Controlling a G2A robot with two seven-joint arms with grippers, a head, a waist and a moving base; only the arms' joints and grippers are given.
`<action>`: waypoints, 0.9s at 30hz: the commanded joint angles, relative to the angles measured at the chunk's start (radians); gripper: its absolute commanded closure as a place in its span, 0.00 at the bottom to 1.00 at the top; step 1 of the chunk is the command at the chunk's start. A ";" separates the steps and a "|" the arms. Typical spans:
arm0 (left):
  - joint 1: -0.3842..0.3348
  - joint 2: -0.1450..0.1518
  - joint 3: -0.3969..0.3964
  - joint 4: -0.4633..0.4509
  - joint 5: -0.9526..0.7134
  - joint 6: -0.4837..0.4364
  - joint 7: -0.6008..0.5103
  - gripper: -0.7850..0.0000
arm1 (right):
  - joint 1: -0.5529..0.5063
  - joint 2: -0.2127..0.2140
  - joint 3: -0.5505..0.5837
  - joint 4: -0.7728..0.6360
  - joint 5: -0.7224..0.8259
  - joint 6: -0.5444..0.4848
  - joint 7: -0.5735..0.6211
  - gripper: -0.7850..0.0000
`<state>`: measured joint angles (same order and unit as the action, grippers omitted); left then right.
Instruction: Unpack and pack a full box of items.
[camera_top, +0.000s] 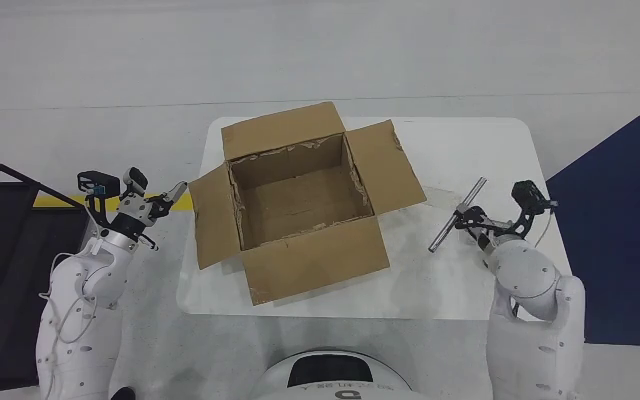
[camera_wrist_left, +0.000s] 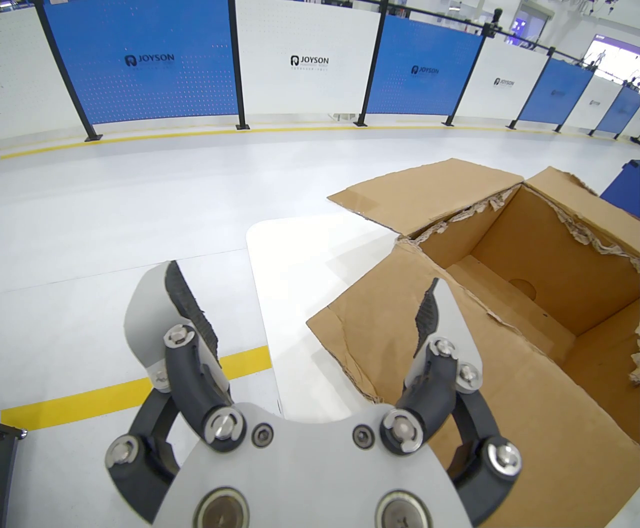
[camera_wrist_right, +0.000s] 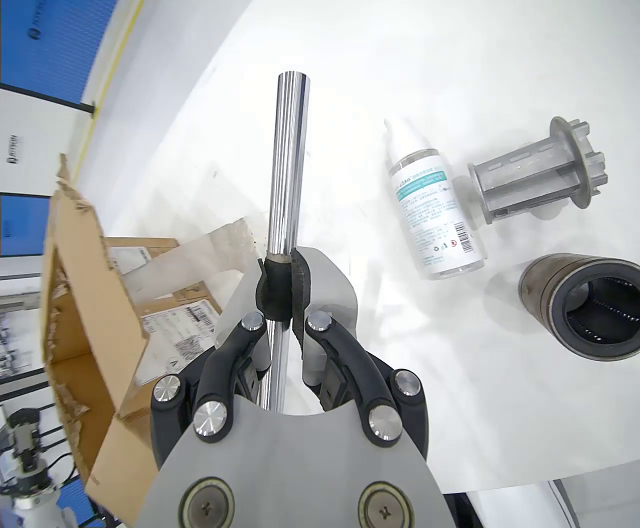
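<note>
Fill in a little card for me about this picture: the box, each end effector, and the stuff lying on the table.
box: cardboard, flaps open, looks empty
left end effector: open, holding nothing, beside a box flap
right end effector: shut on metal rod
lying on table: white bottle, grey flanged part, dark sleeve

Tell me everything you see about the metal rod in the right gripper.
The metal rod is a straight, plain, polished cylinder, bright like steel, with a flat-cut end. The right gripper is shut on it partway along, black pads on both sides, so rod sticks out either way. It is slanted over the white table, beside the open box's right flap.
</note>
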<state>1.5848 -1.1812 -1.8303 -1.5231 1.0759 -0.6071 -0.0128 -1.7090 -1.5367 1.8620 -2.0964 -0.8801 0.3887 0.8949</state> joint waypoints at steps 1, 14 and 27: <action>0.000 0.000 0.000 0.000 0.000 0.000 0.000 0.00 | -0.017 0.003 0.044 -0.013 0.088 -0.044 0.009 1.00; 0.000 0.000 0.000 0.000 0.000 0.000 0.000 0.00 | -0.042 0.030 0.223 0.017 0.528 -0.253 0.123 1.00; 0.000 0.000 0.000 0.000 0.000 0.000 0.000 0.00 | -0.018 0.074 0.346 0.102 0.788 -0.322 0.256 1.00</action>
<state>1.5848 -1.1812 -1.8303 -1.5231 1.0759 -0.6071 -0.0128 -1.7298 -1.4656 2.2090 -1.9974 -0.0978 0.0680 1.1438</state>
